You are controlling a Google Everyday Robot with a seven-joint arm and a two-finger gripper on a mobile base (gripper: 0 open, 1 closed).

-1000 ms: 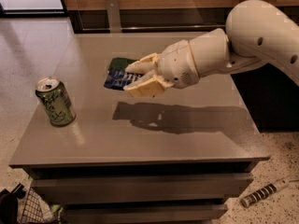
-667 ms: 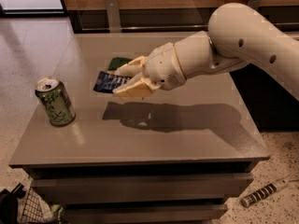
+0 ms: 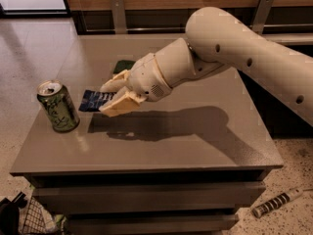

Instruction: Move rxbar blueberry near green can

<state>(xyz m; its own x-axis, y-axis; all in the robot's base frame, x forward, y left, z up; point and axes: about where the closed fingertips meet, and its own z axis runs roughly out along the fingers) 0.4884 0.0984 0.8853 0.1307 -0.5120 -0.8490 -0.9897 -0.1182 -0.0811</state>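
Observation:
The green can [image 3: 58, 106] stands upright at the left of the grey table [image 3: 195, 146]. My gripper [image 3: 113, 95] is shut on the rxbar blueberry [image 3: 94, 101], a flat dark blue bar with white lettering. It holds the bar a little above the table, just right of the can, with a small gap between bar and can. The bar's right end is hidden between the fingers [image 3: 120, 104].
A green sponge [image 3: 123, 65] lies on the table behind my gripper, partly hidden by it. My arm [image 3: 244, 53] reaches in from the right over the table. A wire basket [image 3: 29, 219] and a striped cylinder [image 3: 276, 202] lie on the floor.
My gripper has carried the bar left and slightly down, from over the sponge to close beside the can. The can has not moved.

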